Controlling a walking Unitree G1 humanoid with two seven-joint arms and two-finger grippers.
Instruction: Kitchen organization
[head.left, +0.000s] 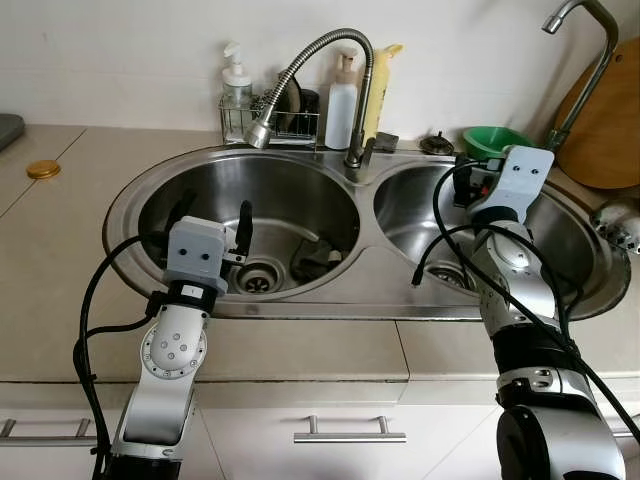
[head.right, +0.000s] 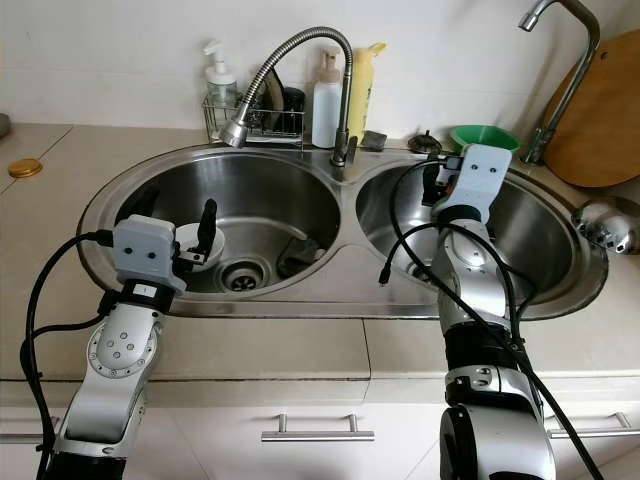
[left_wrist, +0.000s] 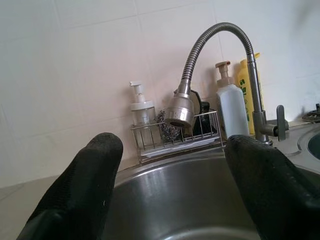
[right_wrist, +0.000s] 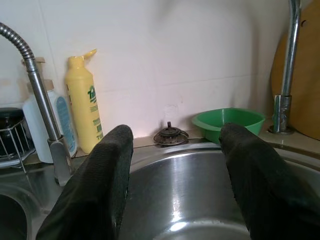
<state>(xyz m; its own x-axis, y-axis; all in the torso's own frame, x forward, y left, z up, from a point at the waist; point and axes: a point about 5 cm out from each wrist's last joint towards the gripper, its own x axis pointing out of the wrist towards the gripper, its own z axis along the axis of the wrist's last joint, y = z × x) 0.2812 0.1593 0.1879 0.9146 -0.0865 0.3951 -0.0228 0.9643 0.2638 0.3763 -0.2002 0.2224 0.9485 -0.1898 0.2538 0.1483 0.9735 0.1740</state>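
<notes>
A steel double sink (head.left: 372, 292) is set into the beige counter. My left gripper (head.left: 212, 216) hovers open over the left basin, its fingers (left_wrist: 95, 165) pointing toward the hanging spray head (left_wrist: 179, 110) of the flexible faucet, with nothing between them. In that basin a dark object (head.left: 314, 260) lies beside the drain (head.left: 260, 276), along with a small white piece (head.right: 192, 240). My right gripper (right_wrist: 175, 137) stands open and empty over the right basin, facing a green bowl (right_wrist: 229, 122) and a round sink plug (right_wrist: 170, 135) on the back ledge.
Behind the sink stand a wire rack (head.left: 270, 126) with a scourer, a soap dispenser (head.left: 237, 92), a white bottle (head.left: 342, 104) and a yellow bottle (head.left: 381, 88). A wooden board (head.left: 611, 120) and second tap (head.left: 590, 60) are at the right. A gold lid (head.left: 43, 170) lies far left.
</notes>
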